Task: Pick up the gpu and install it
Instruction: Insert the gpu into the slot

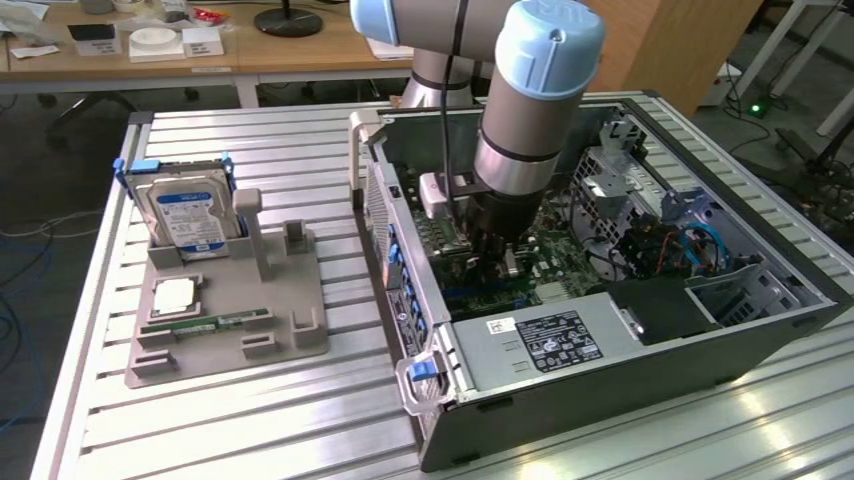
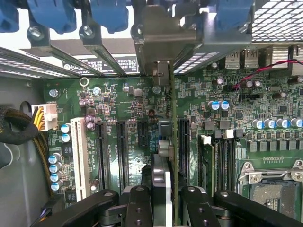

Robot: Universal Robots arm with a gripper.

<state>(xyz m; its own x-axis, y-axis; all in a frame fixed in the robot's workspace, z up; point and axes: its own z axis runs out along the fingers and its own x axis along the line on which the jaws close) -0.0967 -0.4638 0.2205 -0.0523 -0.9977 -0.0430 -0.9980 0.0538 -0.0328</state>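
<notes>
My gripper (image 1: 490, 258) is down inside the open computer case (image 1: 400, 250), over the green motherboard (image 1: 567, 262). It is shut on the gpu (image 2: 172, 142), which I see edge-on in the wrist view as a thin upright card between the black fingers (image 2: 138, 204). The gripper (image 2: 166, 208) holds the card's end, and the card's metal bracket (image 2: 160, 42) reaches the rear slot openings of the case. The card stands in line with the black expansion slots (image 2: 122, 151). Whether it sits in one cannot be told.
On the exterior view's left, a grey tray (image 1: 274, 320) holds the silver hard drive (image 1: 191, 215), a processor chip (image 1: 174, 297) and a green memory stick (image 1: 200, 325). Inside the case are the power supply (image 1: 547, 342), blue cables (image 1: 694, 240) and blue slot latches (image 2: 57, 14).
</notes>
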